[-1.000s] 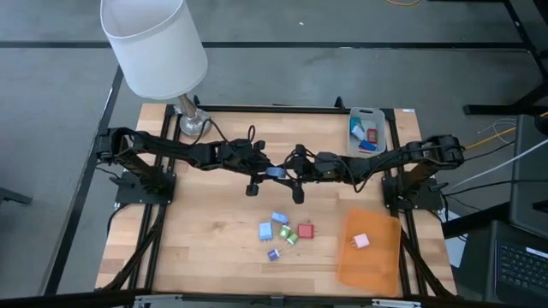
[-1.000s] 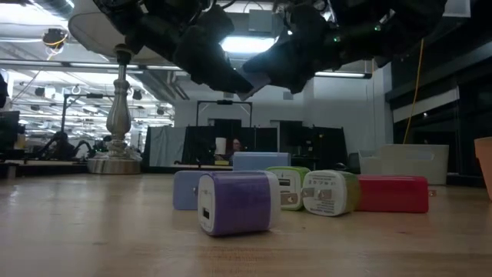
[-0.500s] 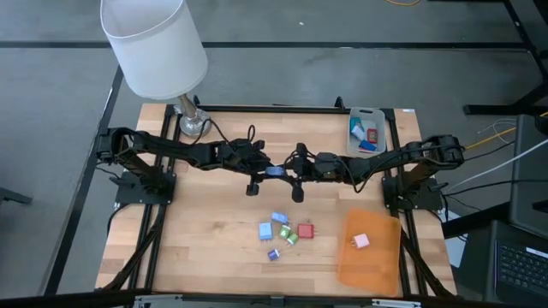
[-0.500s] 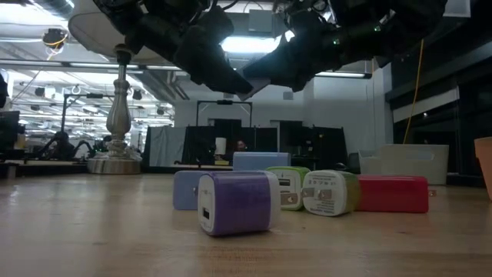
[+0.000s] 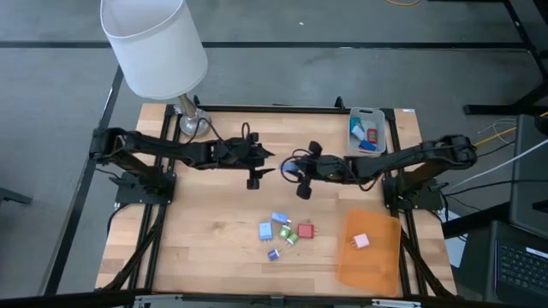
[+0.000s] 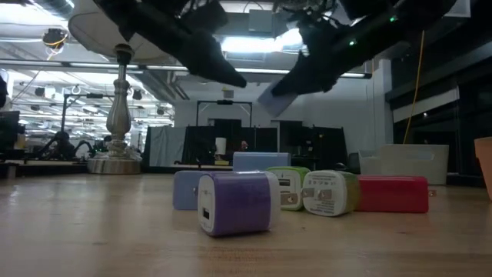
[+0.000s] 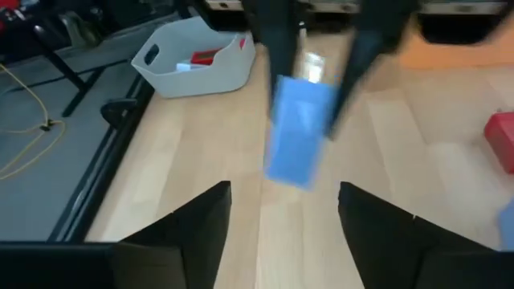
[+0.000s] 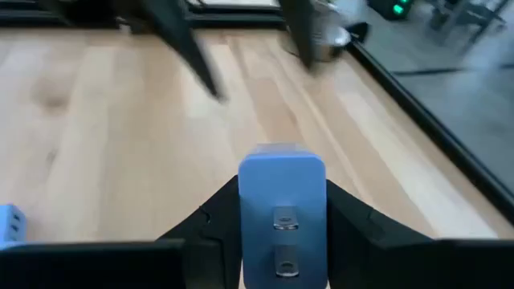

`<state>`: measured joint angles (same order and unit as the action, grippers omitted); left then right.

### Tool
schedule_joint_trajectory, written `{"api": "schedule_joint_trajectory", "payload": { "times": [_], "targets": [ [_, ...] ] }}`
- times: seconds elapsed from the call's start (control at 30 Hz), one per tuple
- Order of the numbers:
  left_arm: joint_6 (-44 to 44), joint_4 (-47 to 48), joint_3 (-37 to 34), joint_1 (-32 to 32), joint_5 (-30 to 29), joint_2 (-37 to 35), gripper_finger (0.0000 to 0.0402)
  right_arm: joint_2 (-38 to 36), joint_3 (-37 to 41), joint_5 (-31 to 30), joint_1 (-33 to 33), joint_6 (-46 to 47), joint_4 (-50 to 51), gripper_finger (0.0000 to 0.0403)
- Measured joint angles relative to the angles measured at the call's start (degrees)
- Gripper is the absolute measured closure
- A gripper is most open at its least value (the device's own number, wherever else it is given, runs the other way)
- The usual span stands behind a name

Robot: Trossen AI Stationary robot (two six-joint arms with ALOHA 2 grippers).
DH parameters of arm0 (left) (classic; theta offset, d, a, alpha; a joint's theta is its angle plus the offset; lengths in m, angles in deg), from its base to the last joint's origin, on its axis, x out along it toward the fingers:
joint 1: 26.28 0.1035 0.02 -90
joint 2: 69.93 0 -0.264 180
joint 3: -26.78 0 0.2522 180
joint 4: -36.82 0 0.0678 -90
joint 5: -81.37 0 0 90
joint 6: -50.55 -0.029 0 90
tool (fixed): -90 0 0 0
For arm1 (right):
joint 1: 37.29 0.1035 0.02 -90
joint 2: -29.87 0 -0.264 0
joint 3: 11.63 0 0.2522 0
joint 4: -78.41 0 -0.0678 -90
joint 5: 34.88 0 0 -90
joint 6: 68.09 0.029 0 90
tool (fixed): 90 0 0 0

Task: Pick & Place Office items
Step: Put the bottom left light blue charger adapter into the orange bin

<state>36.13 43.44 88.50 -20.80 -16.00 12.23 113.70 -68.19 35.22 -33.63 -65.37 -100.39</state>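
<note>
A blue office item, a small block, hangs above the table's middle with my right gripper shut on it. My left gripper stands open just to its left, its fingers apart with nothing between them; the block shows ahead of them. Nearer the front edge lies a cluster of pieces: light blue, blue, green, red and purple. A pink piece lies on the orange sheet. My right gripper pinches the blue block's two side faces between its two fingers, which come roughly level from the table's right. The block's free end sticks out past the fingertips toward my left gripper. It is lifted clear of the table.
A grey tray with a few pieces stands at the far right corner. A lamp with a white shade stands at the far left; its metal base rests on the table.
The two grippers stood together at the blue block. My left gripper has opened and let go of it. My right gripper has pulled toward the right with the block, which stays clear of the table.
</note>
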Motion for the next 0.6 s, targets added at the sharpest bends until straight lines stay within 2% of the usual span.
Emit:
{"api": "schedule_joint_trajectory", "payload": {
  "times": [0.13, 0.27, 0.43, 0.6],
  "targets": [
    [0.1, 3.5, 0.0, -1.3, -1.7, -4.0, 0.0174, -7.3, 3.2, -6.9, 2.1, 3.5, 4.5, 0.0282],
    [0.9, 6.6, -0.1, -2.6, -4.2, -6.8, 0.0178, -17.6, 7.4, -14.4, 7.1, 10.7, 10.6, 0.0282],
    [1.4, 7.5, -1.2, -3.9, -4.5, -8.3, 0.0178, -28.4, 8.9, -26.9, 18.3, 24.7, 25.7, 0.0282],
    [1.6, 7.4, -1.4, -3.3, -4.1, -8.3, 0.0178, -30.8, 9.0, -34.9, 30.3, 42.9, 40.3, 0.0282]
  ]
}}
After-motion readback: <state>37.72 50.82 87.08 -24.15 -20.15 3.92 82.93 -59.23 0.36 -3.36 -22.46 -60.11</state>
